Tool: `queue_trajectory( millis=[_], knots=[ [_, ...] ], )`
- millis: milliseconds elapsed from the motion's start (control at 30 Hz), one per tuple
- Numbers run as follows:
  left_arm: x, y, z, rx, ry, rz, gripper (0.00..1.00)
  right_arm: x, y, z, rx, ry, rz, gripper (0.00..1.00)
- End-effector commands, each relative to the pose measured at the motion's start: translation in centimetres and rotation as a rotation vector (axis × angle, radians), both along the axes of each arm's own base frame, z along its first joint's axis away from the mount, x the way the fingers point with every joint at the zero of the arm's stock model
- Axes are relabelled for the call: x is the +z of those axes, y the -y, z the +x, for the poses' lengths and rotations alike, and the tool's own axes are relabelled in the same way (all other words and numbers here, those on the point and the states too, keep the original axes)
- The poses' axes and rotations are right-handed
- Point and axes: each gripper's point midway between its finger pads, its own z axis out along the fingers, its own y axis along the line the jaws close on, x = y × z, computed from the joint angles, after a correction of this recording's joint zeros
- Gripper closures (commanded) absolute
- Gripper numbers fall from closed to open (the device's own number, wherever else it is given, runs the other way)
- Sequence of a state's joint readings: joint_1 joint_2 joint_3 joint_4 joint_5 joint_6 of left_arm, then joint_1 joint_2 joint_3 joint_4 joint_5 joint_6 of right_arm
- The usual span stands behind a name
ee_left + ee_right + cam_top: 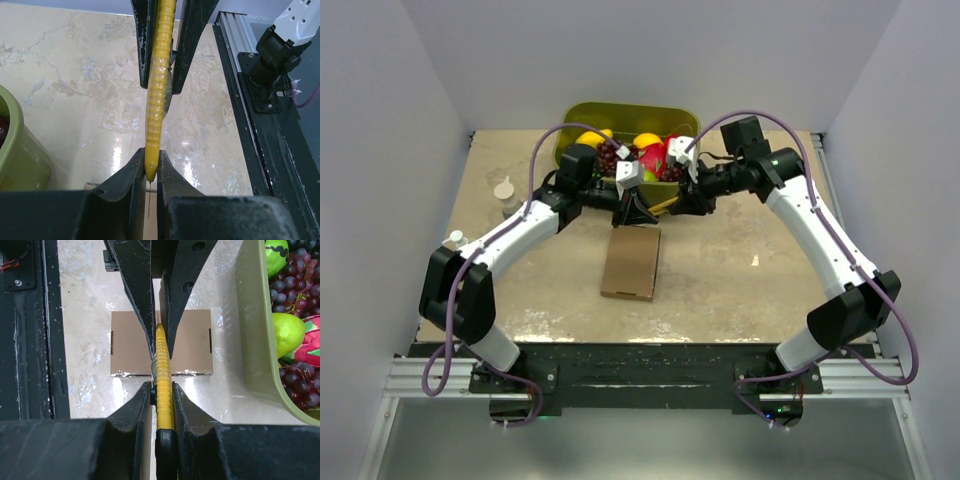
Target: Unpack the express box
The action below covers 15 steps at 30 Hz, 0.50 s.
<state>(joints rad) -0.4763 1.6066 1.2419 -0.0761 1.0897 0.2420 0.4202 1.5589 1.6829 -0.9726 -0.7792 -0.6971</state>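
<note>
Express box [631,263] flat; left claw [151,167], right claw [162,390] above, pinching yellow tool [159,90].

The top camera hangs above and behind the arm bases, looking down toward 12 o'clock over the whole table [740,290]. The left wrist camera sits close in, facing roughly 3 o'clock, and the right wrist camera faces 9 o'clock. Both wrist views share the yellow tool [159,100]. The right wrist view also shares the express box [130,345] with the top view.

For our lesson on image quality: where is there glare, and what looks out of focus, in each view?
Left wrist: white glare patches on the table, the left gripper soft up close. Right wrist: glare along the lower edge of the express box. Top external: even light, only soft shadows.
</note>
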Motion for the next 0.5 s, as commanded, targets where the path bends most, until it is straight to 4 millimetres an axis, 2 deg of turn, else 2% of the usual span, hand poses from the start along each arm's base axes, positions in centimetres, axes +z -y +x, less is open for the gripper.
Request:
queue_trajectory(
  millis=[0,67,233,367,467],
  knots=[
    [3.34,0.93,0.57,-0.013,0.033,-0.082,0.96,1.11,-0.93,-0.43,0.028,0.009,0.032,1.00],
    [3.60,1.01,0.46,-0.024,0.020,-0.094,0.87,1.12,-1.03,-0.39,0.030,0.006,0.036,1.00],
    [3.56,1.15,0.60,-0.024,0.023,-0.097,0.88,1.18,-1.14,-0.05,0.023,0.006,0.035,1.00],
    [3.96,1.29,0.66,-0.019,0.017,-0.108,0.77,0.96,-1.21,0.04,0.018,-0.001,0.034,1.00],
    [3.95,1.38,0.77,-0.013,0.013,-0.108,0.76,0.82,-1.33,-0.04,0.022,-0.005,0.033,1.00]
  ],
)
